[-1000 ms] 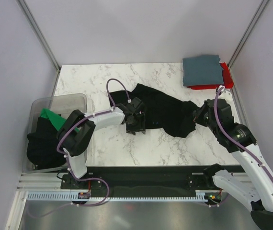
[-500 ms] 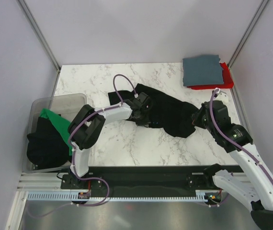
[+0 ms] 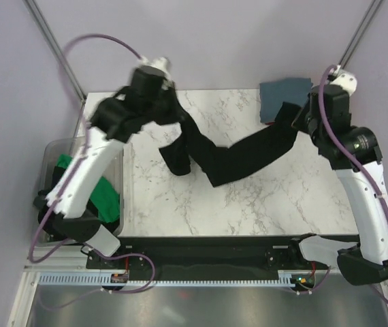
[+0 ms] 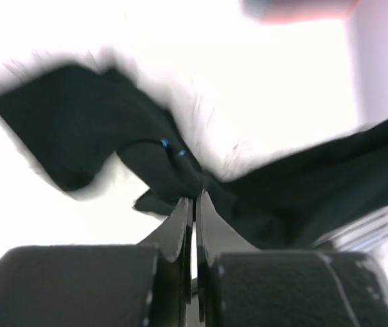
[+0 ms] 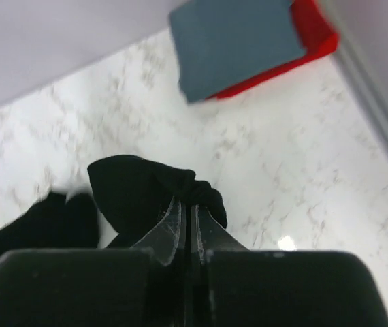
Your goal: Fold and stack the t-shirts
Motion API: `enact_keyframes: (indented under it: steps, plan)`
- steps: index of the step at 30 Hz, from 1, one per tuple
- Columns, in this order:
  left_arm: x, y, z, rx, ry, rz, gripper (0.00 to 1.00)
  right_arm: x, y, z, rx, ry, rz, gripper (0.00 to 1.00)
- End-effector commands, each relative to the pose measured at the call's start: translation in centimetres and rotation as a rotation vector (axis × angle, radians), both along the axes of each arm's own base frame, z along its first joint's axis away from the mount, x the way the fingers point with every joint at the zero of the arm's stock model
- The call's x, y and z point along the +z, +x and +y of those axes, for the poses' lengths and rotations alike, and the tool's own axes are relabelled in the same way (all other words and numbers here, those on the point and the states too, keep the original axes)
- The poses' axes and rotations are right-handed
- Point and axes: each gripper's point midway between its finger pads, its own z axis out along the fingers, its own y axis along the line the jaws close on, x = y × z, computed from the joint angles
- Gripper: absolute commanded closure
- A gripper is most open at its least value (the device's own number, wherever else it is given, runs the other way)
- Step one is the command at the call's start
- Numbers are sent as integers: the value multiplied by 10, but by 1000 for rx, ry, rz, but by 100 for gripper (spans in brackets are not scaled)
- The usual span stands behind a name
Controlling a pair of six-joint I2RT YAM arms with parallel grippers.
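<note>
A large black t-shirt [image 3: 238,157] hangs stretched between both grippers above the marble table [image 3: 276,204], sagging in the middle. My left gripper [image 3: 180,117] is raised at the back left and shut on one bunched end [image 4: 180,174], where small blue print specks show. High at the back right, my right gripper [image 3: 295,116] is shut on the other end [image 5: 146,187]. A folded slate grey-blue t-shirt [image 5: 238,44] lies on a folded red t-shirt [image 5: 313,41] in the far right corner. A green t-shirt [image 3: 104,197] and another black t-shirt [image 3: 58,218] sit in the bin.
The clear plastic bin [image 3: 47,153] stands off the table's left edge, under the left arm. Grey walls close the back and both sides. A black rail with the arm bases runs along the near edge [image 3: 214,248].
Both arms have lifted the black t-shirt off the table and pulled it apart, left gripper up and back-left, right gripper up and back. The left gripper closed on the cloth.
</note>
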Motion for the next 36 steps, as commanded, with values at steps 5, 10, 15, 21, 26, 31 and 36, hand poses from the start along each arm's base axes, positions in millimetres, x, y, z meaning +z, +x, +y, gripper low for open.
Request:
enact_keyframes:
  steps: [5,10,15,21,26,31,36]
  plan:
    - [101,-51,150,179,108,-146,98,14,-5,-93,-236,-115,61,100]
    - [46,-74,143,124,68,-41,98,-39,-13,-44,-38,117,114,99]
    - [9,-87,134,91,23,27,98,-90,-24,-7,107,266,156,95]
    - [-28,-101,136,75,28,79,98,-134,-41,-22,24,226,232,53]
    - [-46,-112,136,55,25,113,98,-155,-48,-37,-77,202,268,2]
    - [-37,-129,145,40,17,81,98,-165,-50,-43,-89,162,291,2]
    - [-34,-144,159,73,36,71,98,-196,-66,-48,-118,148,335,6]
